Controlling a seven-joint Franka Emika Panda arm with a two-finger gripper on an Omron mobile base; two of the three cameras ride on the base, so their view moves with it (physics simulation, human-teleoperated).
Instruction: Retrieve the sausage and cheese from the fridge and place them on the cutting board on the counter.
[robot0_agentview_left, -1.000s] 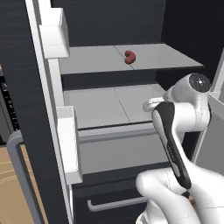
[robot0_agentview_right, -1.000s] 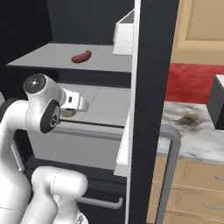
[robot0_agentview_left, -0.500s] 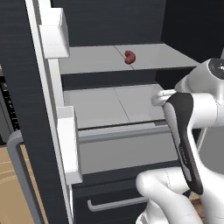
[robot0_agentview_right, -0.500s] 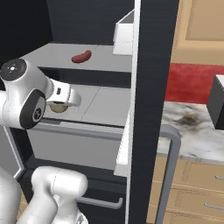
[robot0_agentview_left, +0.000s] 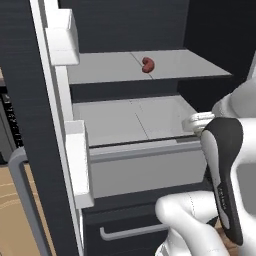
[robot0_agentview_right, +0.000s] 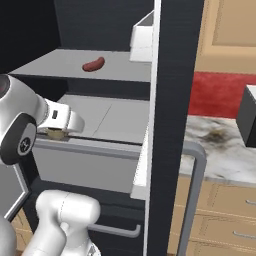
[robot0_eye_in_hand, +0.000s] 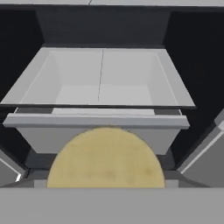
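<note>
Cheese (robot0_eye_in_hand: 106, 158) is clamped in the hand (robot0_agentview_right: 56, 133), low centre of the hand view, just in front of the fridge (robot0_agentview_left: 35, 125) drawer. Sausage (robot0_agentview_left: 147, 64) sits on the upper shelf, top centre. I'd guess the next move is swinging out toward the counter (robot0_agentview_right: 220, 145) at right. No readable labels anywhere.

Reddish curved sausage (robot0_agentview_left: 147, 64) on fridge (robot0_agentview_left: 150, 70) shelf, pale yellow cheese (robot0_eye_in_hand: 106, 157) between fingers
</note>
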